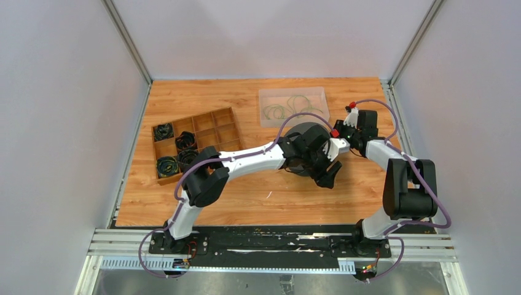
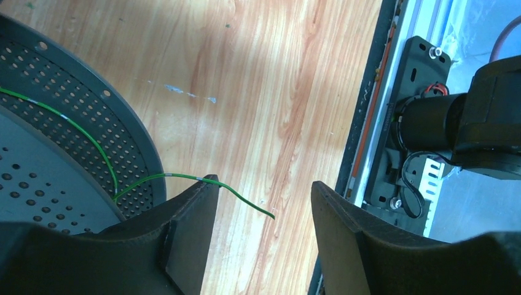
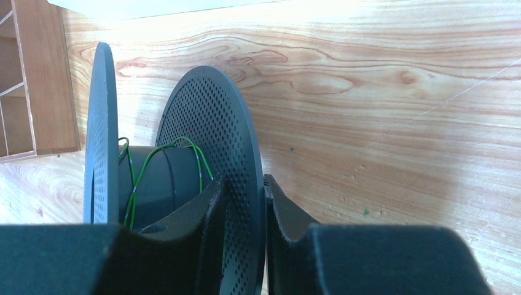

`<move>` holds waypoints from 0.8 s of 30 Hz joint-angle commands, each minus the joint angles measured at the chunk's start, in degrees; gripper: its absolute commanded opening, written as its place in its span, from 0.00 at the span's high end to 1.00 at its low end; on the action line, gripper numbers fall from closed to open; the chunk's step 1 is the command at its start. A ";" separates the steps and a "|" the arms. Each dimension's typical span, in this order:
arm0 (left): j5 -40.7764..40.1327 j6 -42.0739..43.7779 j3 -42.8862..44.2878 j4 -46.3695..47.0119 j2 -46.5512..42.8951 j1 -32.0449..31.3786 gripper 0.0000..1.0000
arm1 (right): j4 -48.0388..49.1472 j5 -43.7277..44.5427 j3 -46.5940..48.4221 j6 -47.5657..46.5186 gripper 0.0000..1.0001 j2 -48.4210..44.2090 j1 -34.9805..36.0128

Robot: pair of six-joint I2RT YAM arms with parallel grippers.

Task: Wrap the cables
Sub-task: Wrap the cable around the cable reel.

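The left end effector [image 2: 264,187] hangs released. The green cable [image 2: 242,195] trails off the spool [image 2: 92,117], its loose tail crossing one fingertip into the gap. Just beyond, the right end effector [image 3: 246,181] is clenched on the spool's rim above the desk [image 1: 246,196]. Spare cables [image 1: 276,112] lie in the far tray [image 1: 292,90].

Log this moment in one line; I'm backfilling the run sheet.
left gripper: open, cable end loose between jaws | right gripper: shut on spool flange | cable: partly wound on spool hub
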 commanded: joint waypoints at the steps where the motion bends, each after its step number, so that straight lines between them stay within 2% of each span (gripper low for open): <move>1: 0.08 4.51 -1.09 0.63 -2.35 -0.51 0.37 | -3.90 1.74 -1.16 -4.83 0.99 1.73 1.06; 8: 3.49 8.69 -1.85 0.88 -4.61 -0.52 0.34 | -3.70 1.20 -1.11 -5.54 0.99 1.83 1.02; 15: 9.47 9.67 2.10 -0.76 -2.17 -0.70 0.31 | -3.33 0.55 -1.03 -5.80 0.99 1.68 1.11; 19: 10.59 11.58 4.29 -3.14 -2.07 -0.71 0.30 | -3.45 0.30 -1.10 -6.17 0.99 1.39 1.11; 24: 8.84 15.32 3.00 -5.30 -6.24 0.53 0.29 | -3.51 -1.08 -0.63 -7.31 0.99 1.82 1.11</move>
